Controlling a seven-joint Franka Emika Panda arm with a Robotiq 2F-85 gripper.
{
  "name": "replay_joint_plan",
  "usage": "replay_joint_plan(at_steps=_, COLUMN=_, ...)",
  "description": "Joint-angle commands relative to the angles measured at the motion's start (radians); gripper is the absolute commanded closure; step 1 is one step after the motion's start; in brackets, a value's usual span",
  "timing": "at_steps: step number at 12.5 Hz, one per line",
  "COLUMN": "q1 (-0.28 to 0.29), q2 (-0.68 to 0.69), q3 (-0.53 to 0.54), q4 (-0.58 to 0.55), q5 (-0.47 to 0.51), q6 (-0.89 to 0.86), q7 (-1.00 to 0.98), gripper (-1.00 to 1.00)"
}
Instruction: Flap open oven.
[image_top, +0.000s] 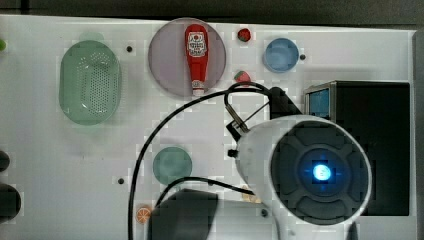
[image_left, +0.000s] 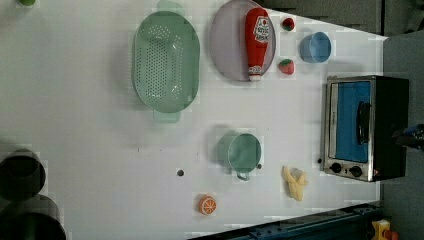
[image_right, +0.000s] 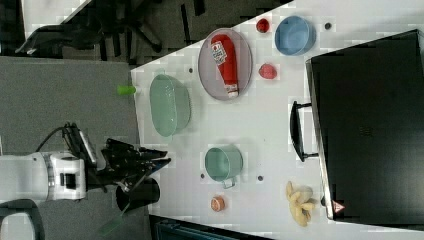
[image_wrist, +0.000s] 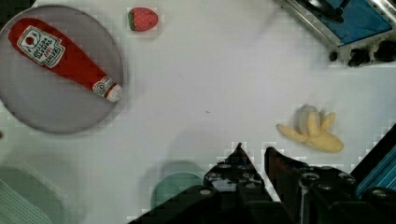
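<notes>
The oven (image_left: 360, 127) stands at the left view's right, with a silver front frame and a black top. Its blue-tinted door (image_left: 350, 120) lies flush in the frame, with the dark bar handle (image_left: 363, 122) across it and two black knobs (image_left: 345, 169) beside it. In the top view my arm (image_top: 310, 170) covers part of the oven (image_top: 380, 150). My gripper (image_right: 165, 161) hangs high above the table, well off the handle (image_right: 297, 131). In the wrist view the gripper (image_wrist: 254, 149) is shut on nothing, and the oven's corner (image_wrist: 355, 21) lies far ahead of it.
Near the oven's front lies a yellow banana toy (image_left: 295, 182). Also on the white table are a green cup (image_left: 242, 152), an orange slice (image_left: 207, 204), a green colander (image_left: 165, 62), a ketchup bottle (image_left: 257, 40) on a grey plate, two strawberries (image_left: 286, 66) and a blue bowl (image_left: 315, 47).
</notes>
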Motion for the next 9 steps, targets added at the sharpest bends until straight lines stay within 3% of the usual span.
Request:
replay_joint_plan(at_steps=1, q1=-0.043, q2=-0.001, q3=-0.077, q4=-0.033, q5=0.008, q6=0.015, q7=-0.299, gripper=0.65)
replay_joint_plan(at_steps=9, q1=-0.074, q2=0.139, q3=-0.283, q4=-0.113, q5=0.007, q6=0.318, q7=-1.153, gripper=0.65)
